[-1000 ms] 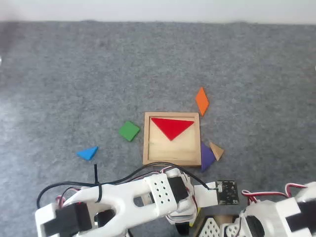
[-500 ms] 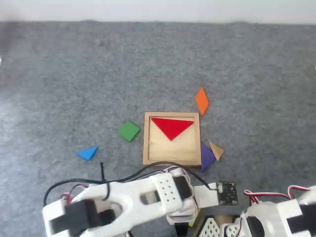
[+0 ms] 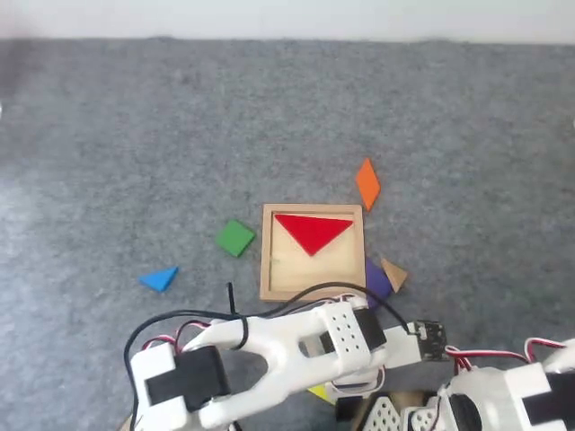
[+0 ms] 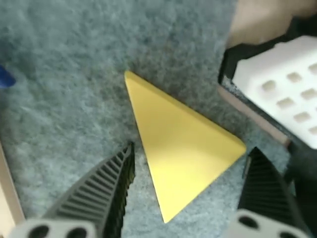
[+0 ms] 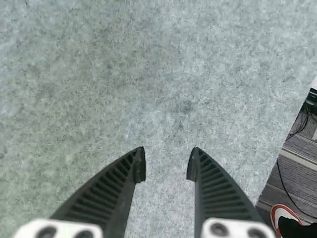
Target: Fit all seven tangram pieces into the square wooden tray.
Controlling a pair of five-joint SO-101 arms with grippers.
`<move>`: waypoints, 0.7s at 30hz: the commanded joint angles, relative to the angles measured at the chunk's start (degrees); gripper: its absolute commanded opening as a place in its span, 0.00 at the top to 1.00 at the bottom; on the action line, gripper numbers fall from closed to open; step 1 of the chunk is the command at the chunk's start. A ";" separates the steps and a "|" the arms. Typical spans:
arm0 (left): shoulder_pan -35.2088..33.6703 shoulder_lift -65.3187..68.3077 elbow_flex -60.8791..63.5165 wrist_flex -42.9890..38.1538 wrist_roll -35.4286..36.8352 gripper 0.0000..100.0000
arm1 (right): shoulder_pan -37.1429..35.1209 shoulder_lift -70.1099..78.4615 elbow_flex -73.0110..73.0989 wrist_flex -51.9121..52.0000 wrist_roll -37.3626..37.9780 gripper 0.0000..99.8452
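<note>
The square wooden tray [image 3: 268, 269] lies mid-table with a red triangle [image 3: 313, 231] in its far half. Around it lie an orange parallelogram [image 3: 367, 183], a green square [image 3: 235, 238], a blue triangle [image 3: 160, 279], a purple triangle [image 3: 378, 277] and a tan triangle [image 3: 393, 274]. A yellow triangle [image 4: 183, 146] lies flat on the carpet near the table's front edge, and one corner of this yellow triangle [image 3: 322, 392] peeks out under the left arm [image 3: 305, 346]. My left gripper [image 4: 190, 151] is open, one finger on each side of it. My right gripper [image 5: 167, 158] is open over bare carpet.
The right arm's white body [image 3: 503, 400] sits at the front right, and this white body [image 4: 277, 94] stands close beside the yellow triangle. A strip of the tray's wooden edge [image 4: 7, 198] shows in the left wrist view. The grey carpet's far half is open.
The left arm has swung rightward and toward the tray; it now covers part of the purple triangle, and the yellow corner shows beneath it. The pieces have not moved.
</note>
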 commanded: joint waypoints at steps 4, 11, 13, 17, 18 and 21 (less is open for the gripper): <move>0.26 0.00 -2.33 0.70 2.20 0.68 | 0.04 -0.92 -3.16 0.57 1.41 0.85; -2.37 0.00 -5.93 6.07 2.20 0.70 | -0.04 -0.92 -3.16 1.63 1.49 0.85; -3.25 0.00 -6.37 6.42 2.20 0.70 | -0.04 -0.92 -3.16 1.63 1.49 0.85; -3.52 0.00 -6.37 6.15 2.20 0.72 | -0.04 -0.92 -3.16 1.63 1.49 0.85; -3.34 0.00 -6.37 6.15 2.29 0.72 | -0.04 -0.92 -3.16 1.63 1.49 0.85; -2.64 0.00 -6.20 6.07 2.55 0.71 | -0.04 -0.92 -3.16 1.63 1.49 0.85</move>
